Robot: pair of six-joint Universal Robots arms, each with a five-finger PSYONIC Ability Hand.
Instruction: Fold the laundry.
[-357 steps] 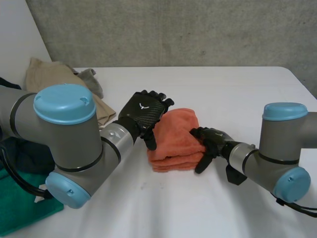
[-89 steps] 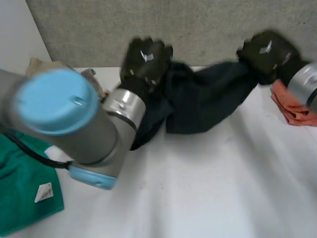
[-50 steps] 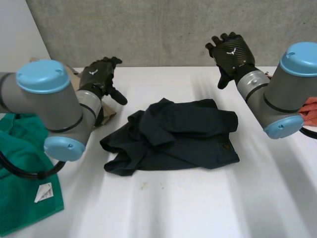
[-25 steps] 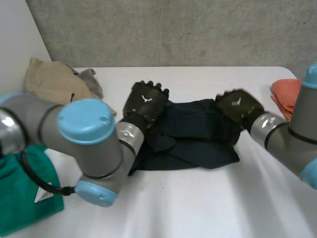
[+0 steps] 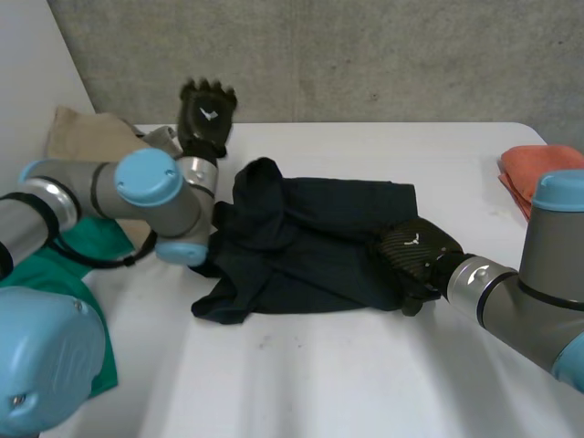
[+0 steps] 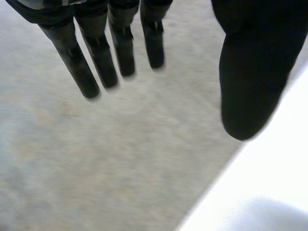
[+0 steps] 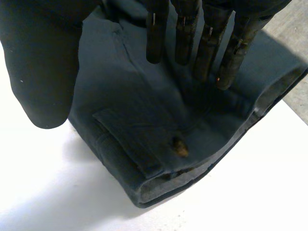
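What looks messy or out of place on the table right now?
The dark garment is rumpled: its end near the left arm is bunched, with a fold standing up, while the end at the right hand lies flat. The orange towel sits neatly folded.

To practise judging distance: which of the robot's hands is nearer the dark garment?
Right. The right hand lies over the near corner of the dark garment, fingers straight; the left hand is raised beyond its far side, apart from it.

The garment (image 5: 310, 246) lies central on the table (image 5: 319, 383). A folded towel (image 5: 538, 166) lies well right of it, a clothes pile (image 5: 82, 137) behind-left.
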